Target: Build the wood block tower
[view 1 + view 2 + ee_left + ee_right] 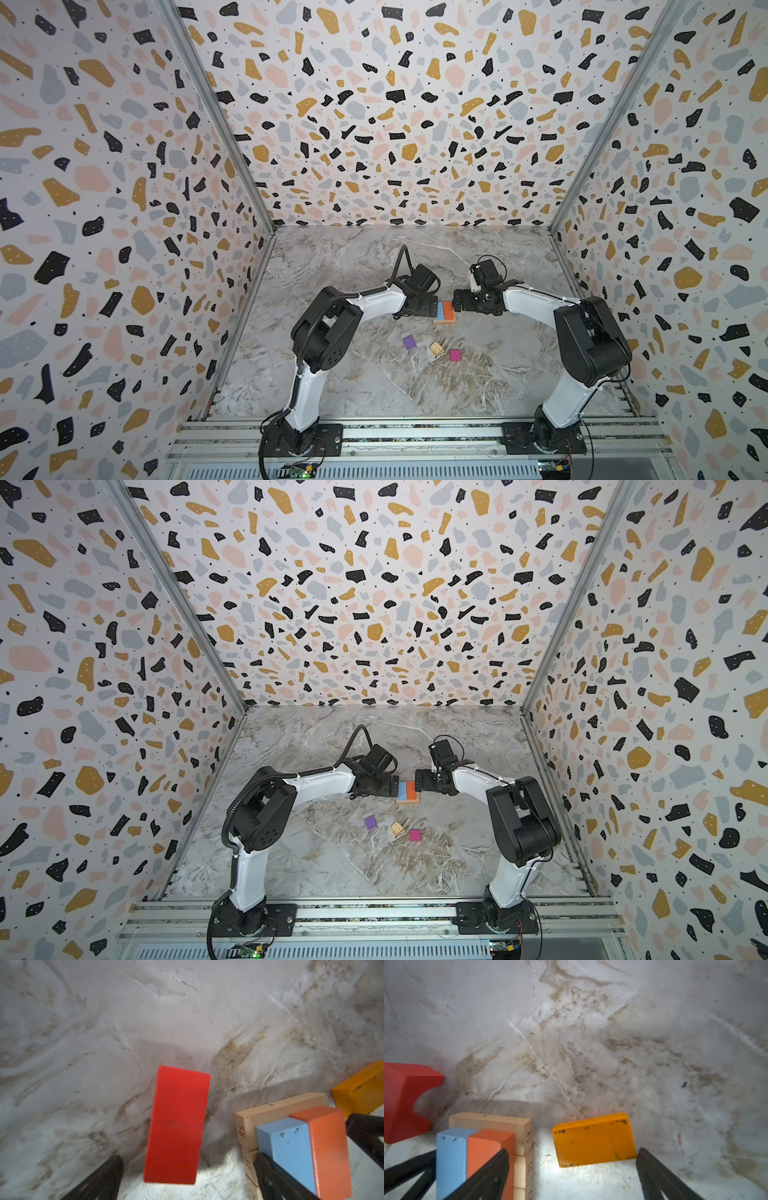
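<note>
The wood block tower (pixel 444 311) (pixel 407 791) is a tan base (pixel 270 1109) (pixel 500 1123) carrying a light blue block (pixel 291 1147) (pixel 450 1157) and an orange-red block (pixel 328 1151) (pixel 485 1151) side by side. My left gripper (pixel 430 307) (pixel 188 1157) stands open just left of the tower, over a red block (pixel 176 1126) (pixel 402 1101) on the table, with gaps on both sides. My right gripper (pixel 459 300) (pixel 573 1151) stands open just right of the tower, over a yellow-orange block (pixel 593 1138) (pixel 361 1088). Both top views hide these two blocks.
Nearer the front lie a purple cube (pixel 409 342) (pixel 370 822), a tan cube (pixel 435 349) (pixel 396 829) and a magenta cube (pixel 455 355) (pixel 414 835), close together on the marble table (pixel 353 374). Patterned walls close in the left, right and back.
</note>
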